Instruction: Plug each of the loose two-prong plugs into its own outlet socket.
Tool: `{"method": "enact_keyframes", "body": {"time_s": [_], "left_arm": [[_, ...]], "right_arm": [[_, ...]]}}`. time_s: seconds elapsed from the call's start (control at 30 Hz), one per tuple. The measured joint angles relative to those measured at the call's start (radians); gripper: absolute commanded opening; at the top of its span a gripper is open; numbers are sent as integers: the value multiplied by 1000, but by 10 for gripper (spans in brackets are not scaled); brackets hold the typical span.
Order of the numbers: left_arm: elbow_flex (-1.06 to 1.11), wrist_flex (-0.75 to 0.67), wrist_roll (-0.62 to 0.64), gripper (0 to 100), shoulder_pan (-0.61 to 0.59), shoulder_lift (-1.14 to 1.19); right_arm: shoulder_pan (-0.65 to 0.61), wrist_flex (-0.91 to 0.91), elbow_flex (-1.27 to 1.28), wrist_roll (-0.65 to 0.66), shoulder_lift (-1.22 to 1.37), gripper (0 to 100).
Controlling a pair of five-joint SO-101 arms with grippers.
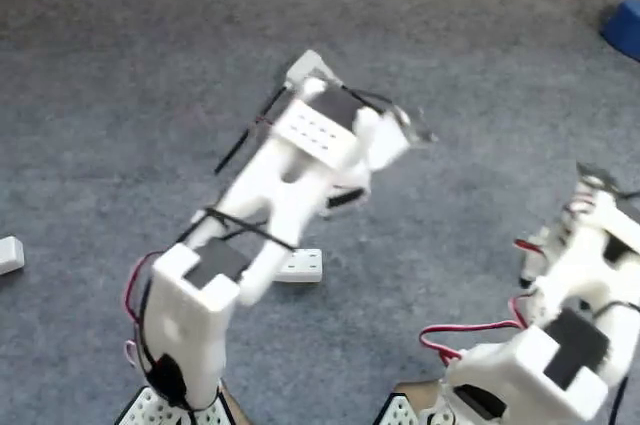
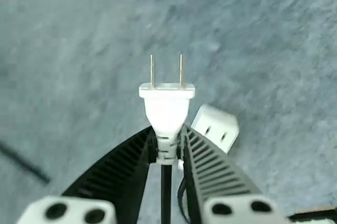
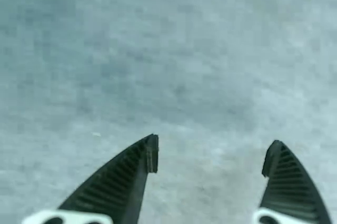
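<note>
My left gripper [image 2: 167, 147] is shut on the base of a white two-prong plug [image 2: 166, 103], with its prongs pointing away from the wrist and its black cord running back between the fingers. A white outlet socket block [image 2: 213, 126] lies on the carpet just beyond the plug. In the high view the left gripper [image 1: 402, 133] hangs over the middle of the carpet with the plug [image 1: 418, 132] at its tip. Another white outlet socket [image 1: 301, 265] lies beside that arm's lower link. My right gripper [image 3: 210, 155] stands open above bare carpet, and it sits at the right edge [image 1: 588, 188].
Grey carpet [image 1: 480, 75] covers the whole work area. A small white block [image 1: 8, 254] lies at the far left edge. A blue object [image 1: 624, 29] sits at the back right corner. A thin black cord [image 1: 243, 142] runs along the left arm.
</note>
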Motion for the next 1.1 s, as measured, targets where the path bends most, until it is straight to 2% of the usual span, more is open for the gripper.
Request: {"method": "enact_keyframes", "body": {"time_s": [0.13,0.33,0.57,0.67,0.87,1.0,1.1], "left_arm": [[-66,-20,6,77,104,121],[-224,-20,55,88,244,284],[-296,23,89,343,261,393],[-296,28,89,344,252,393],[-313,31,92,273,158,377],[-315,31,144,269,-2,270],[-315,34,216,268,-146,172]], "right_arm": [[109,-21,0,12,0,314],[123,-28,0,12,0,314],[123,-28,0,12,0,314],[123,-28,0,35,0,314],[120,-28,0,57,0,314],[43,-28,0,57,0,314],[-66,12,-9,57,0,314]]}}
